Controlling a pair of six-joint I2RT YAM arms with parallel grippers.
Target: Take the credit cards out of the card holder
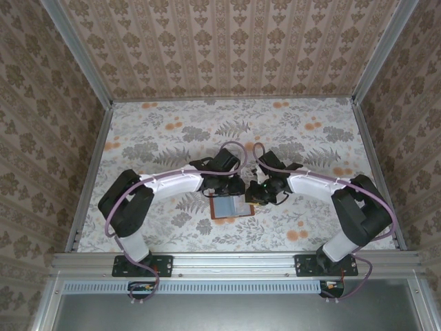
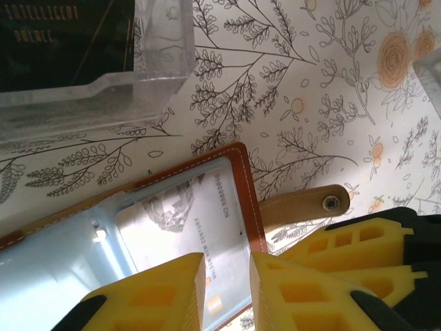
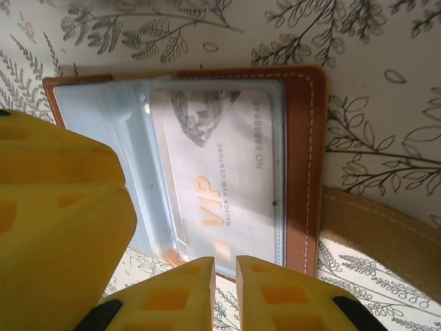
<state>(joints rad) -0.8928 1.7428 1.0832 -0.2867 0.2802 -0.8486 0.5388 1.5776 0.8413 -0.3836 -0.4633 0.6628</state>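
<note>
The task looks partly done. A dark card (image 2: 62, 34) lies in the clear tray (image 2: 158, 76), while a silver card (image 3: 220, 172) marked VIP sits in the grey window pocket of the card holder (image 1: 231, 207). At least that card is left to pull out.

The card holder lies open and flat on the surface (image 1: 310, 145), in the middle and towards the near edge, with its strap tab (image 2: 303, 205) sticking out sideways.

Both arms bend inward from their bases, and their wrists meet low over the card holder. The left fingers (image 2: 158, 296) stand a narrow slit apart, astride the edge of the silver card. The pictures do not show whether they pinch it. The right fingers (image 3: 289, 296) are nearly together at the card holder's leather edge, and a clamp there cannot be told either.
</note>
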